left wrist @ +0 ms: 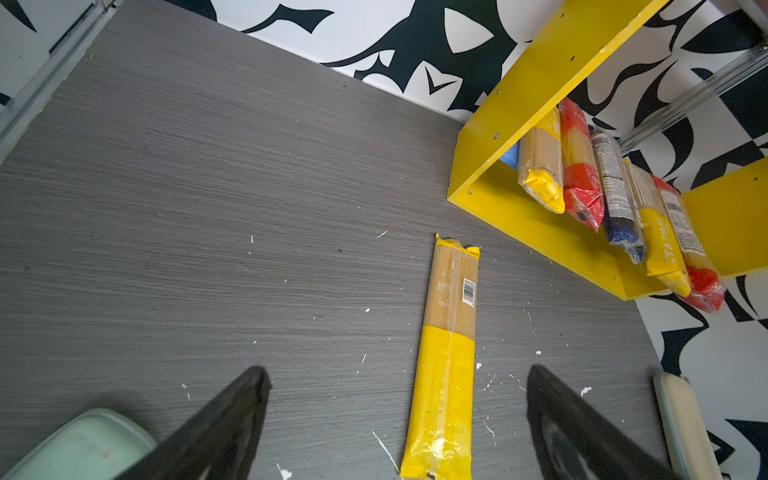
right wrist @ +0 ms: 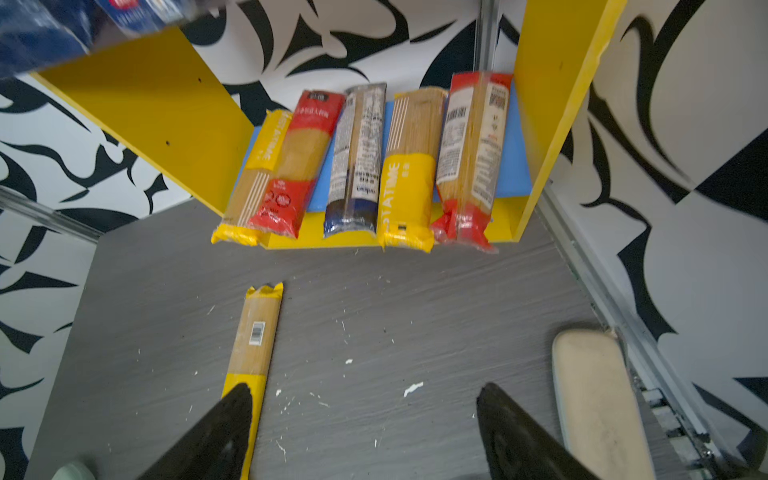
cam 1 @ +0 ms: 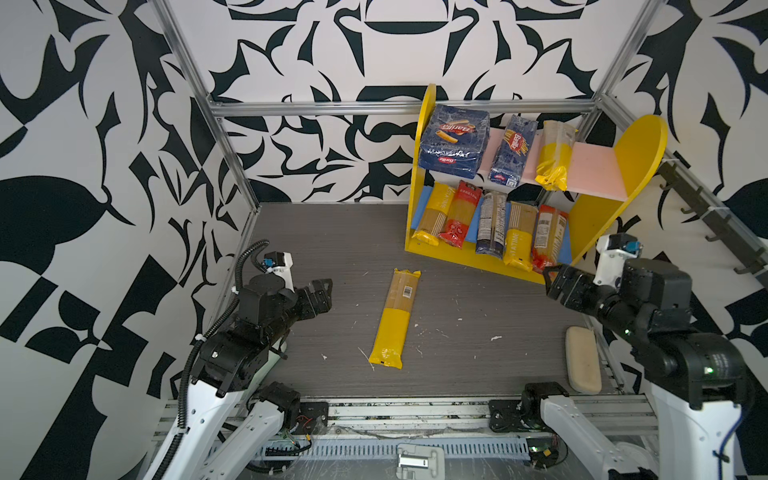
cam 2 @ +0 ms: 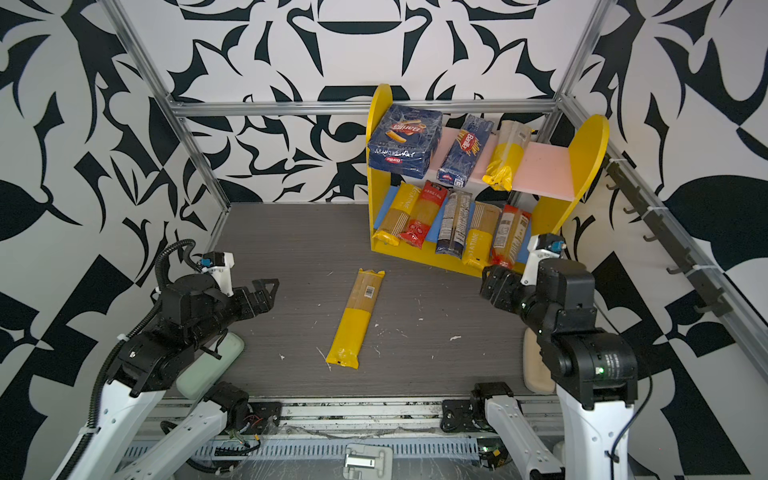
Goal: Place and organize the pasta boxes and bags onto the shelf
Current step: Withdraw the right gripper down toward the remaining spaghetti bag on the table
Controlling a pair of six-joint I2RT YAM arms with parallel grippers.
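1. loose bag (cam 1: 397, 318): the one item not yet shelved. it lies flat on the grey table (cam 1: 478, 299), centre of the frame in both top views. its yellow half points to the bottom edge and its barcode end points up toward the shelf (cam 1: 636, 153) at upper right.
2. shelf contents: the wide barilla pack (cam 1: 453, 141), the narrow barilla box (cam 1: 513, 149) and a yellow-ended bag (cam 1: 552, 158) sit on the pink upper board (cam 1: 594, 166). five bags (cam 1: 492, 220) lie side by side on the blue lower board (cam 1: 423, 203), with their ends overhanging the front.
3. left gripper (cam 1: 326, 295): lower left of the frame, jaws spread wide with nothing between them, well apart from the loose bag.
4. right gripper (cam 1: 547, 284): right of the frame, just in front of the shelf's lower right corner, jaws apart and empty.
5. handling (judgement): the bag is light. its film wrap is likely slick and crinkly. the strands make it stiff along its length but brittle, so bending or hard squeezing could snap them. white flecks (cam 1: 495, 338) dot the table; i cannot tell what they are.
6. hold (judgement): pinch across the narrow width near the middle, where the yellow band meets the clear part, so neither end droops.
7. target (judgement): the bare pink stretch to the right of the yellow-ended bag looks like the free slot.
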